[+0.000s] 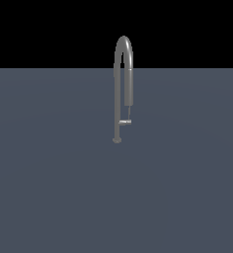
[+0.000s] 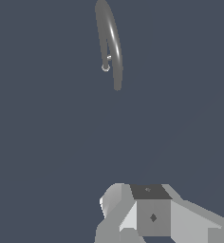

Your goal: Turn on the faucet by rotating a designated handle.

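Note:
The faucet [image 1: 117, 99] is a tall thin grey gooseneck pipe that stands upright on a small round base. Its arched top ends in a thicker spray head [image 1: 130, 86] hanging on the exterior view's right. The handle [image 1: 124, 122] is a short horizontal lever jutting from the lower pipe towards the exterior view's right, under the spray head. My gripper is not in the exterior view. In the wrist view the faucet [image 2: 111, 42] is seen from above, well apart from my gripper [image 2: 149, 211], which touches nothing. Only the gripper's grey blocky parts show, so its opening is unclear.
A flat blue-grey surface [image 1: 49, 188] spreads around the faucet, with black background behind it. No other objects show in either view.

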Robot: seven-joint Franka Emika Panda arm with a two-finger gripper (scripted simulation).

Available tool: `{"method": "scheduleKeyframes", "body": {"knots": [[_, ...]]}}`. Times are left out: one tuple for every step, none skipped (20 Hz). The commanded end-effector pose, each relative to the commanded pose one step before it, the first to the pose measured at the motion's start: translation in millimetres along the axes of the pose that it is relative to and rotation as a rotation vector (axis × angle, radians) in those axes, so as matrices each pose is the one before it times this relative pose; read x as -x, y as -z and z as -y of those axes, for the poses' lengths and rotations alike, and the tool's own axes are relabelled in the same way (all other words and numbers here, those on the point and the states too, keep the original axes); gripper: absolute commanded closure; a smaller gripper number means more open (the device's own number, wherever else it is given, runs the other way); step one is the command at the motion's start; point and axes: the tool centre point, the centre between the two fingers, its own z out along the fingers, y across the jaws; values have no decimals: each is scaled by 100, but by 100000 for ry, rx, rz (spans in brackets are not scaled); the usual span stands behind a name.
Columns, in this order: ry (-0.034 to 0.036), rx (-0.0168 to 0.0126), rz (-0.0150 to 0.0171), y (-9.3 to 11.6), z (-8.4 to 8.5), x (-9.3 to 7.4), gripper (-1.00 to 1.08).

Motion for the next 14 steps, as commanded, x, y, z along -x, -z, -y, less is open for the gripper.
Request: {"method": "scheduleKeyframes", "body": {"knots": [[-1337, -1300, 1825, -134, 108, -699, 108], [-655, -644, 881, -57, 54, -343, 108], [-710, -698, 955, -61, 60, -372, 108], [-766, -754, 1031, -66, 64, -401, 108], [-822, -809, 1106, -71, 69, -430, 108], [-879, -866, 1183, -76, 73, -461, 108], [-938, -924, 1263, -81, 77, -492, 108], [-996, -981, 1341, -86, 83, -522, 108], [-1054, -1039, 1420, -91, 87, -553, 108], [-1079, -1065, 1455, -93, 89, -566, 108], [-1084, -1071, 1463, -93, 90, -569, 108], [-1090, -1078, 1471, -93, 90, -572, 108], [-1096, -1085, 1480, -94, 90, -576, 108], [-1100, -1090, 1486, -94, 92, -578, 108]]}}
